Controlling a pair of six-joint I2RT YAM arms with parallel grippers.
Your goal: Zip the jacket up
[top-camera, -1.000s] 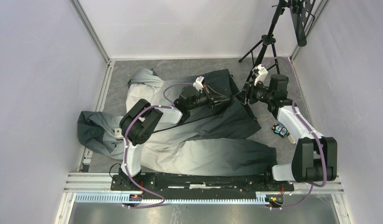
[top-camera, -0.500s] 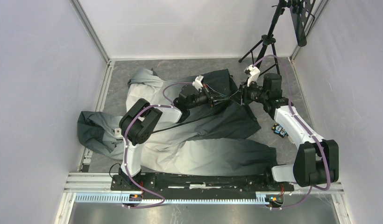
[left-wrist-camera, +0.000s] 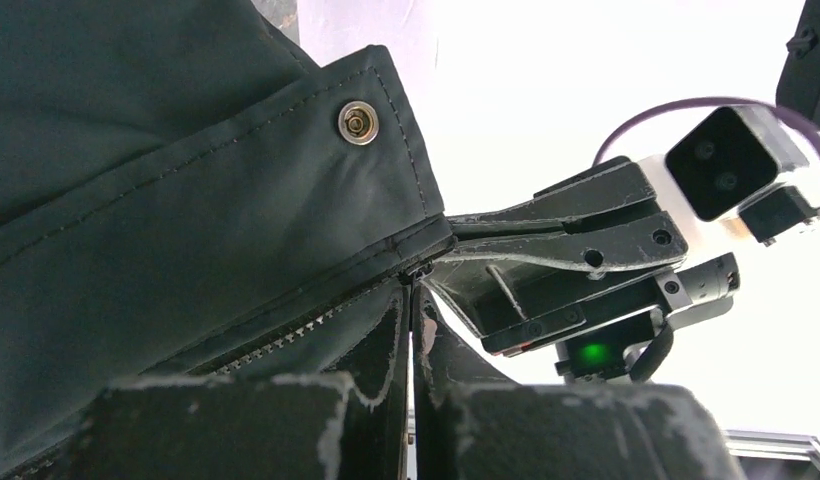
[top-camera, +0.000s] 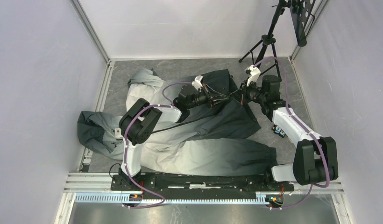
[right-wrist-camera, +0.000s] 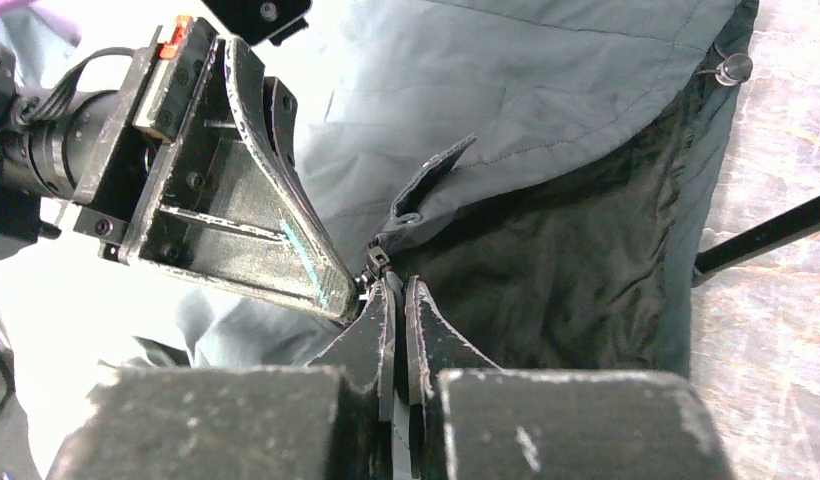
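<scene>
The jacket (top-camera: 199, 151) lies spread on the table, pale grey shading to black at the right end. There both grippers meet at its lifted hem corner. My left gripper (top-camera: 221, 99) is shut on the jacket edge at the end of the zipper teeth (left-wrist-camera: 286, 336), just under the hem's metal snap (left-wrist-camera: 358, 123); its tips (left-wrist-camera: 411, 298) are pressed together. My right gripper (top-camera: 234, 96) comes in from the right, tip to tip with the left. It is shut (right-wrist-camera: 396, 288) on a thin strip of jacket fabric beside the small zipper piece (right-wrist-camera: 375, 262).
A black tripod (top-camera: 266, 42) stands at the far right corner. A small coloured card (top-camera: 279, 130) lies on the table beside the right forearm. Walls close in on three sides, with a metal rail (top-camera: 98, 100) along the left.
My right gripper has moved left to meet the left gripper and has gone from open to shut on the jacket edge. The left gripper stayed shut in place.
</scene>
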